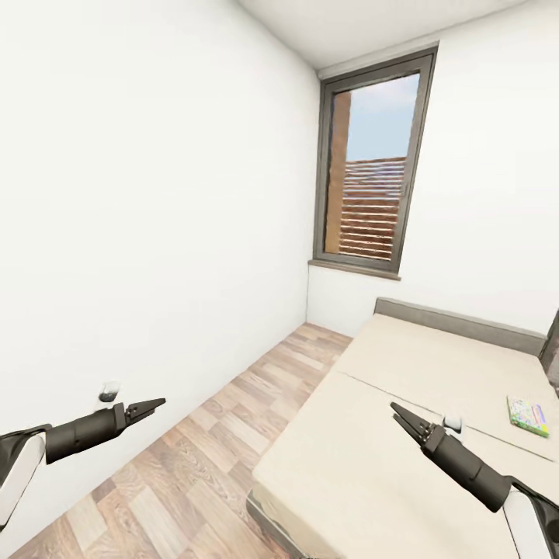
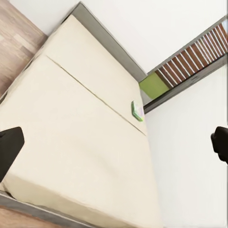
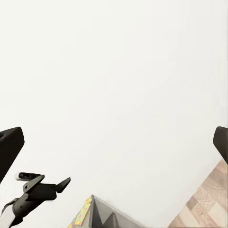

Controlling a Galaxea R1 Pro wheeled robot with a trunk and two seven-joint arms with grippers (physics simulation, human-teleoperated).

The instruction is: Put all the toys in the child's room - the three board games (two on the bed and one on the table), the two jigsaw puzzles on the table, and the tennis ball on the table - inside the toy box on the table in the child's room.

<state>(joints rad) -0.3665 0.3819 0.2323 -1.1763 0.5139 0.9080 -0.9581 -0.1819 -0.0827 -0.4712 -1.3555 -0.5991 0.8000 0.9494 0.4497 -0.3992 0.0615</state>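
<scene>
A board game (image 1: 529,415) with a green edge and a colourful cover lies flat on the bed (image 1: 388,466) near its far right side. The left wrist view shows the same board game (image 2: 137,110) on the beige bed cover (image 2: 71,142). My left gripper (image 1: 155,404) hangs open over the wood floor, left of the bed and far from the game. My right gripper (image 1: 401,412) is open above the middle of the bed, well short of the game. Both hold nothing. The table, jigsaw puzzles and tennis ball are out of view.
A white wall (image 1: 155,194) runs close along my left. A tall grey-framed window (image 1: 373,163) stands in the far corner. A strip of wood plank floor (image 1: 210,458) lies between the wall and the bed. A grey headboard (image 1: 458,317) borders the bed's far edge.
</scene>
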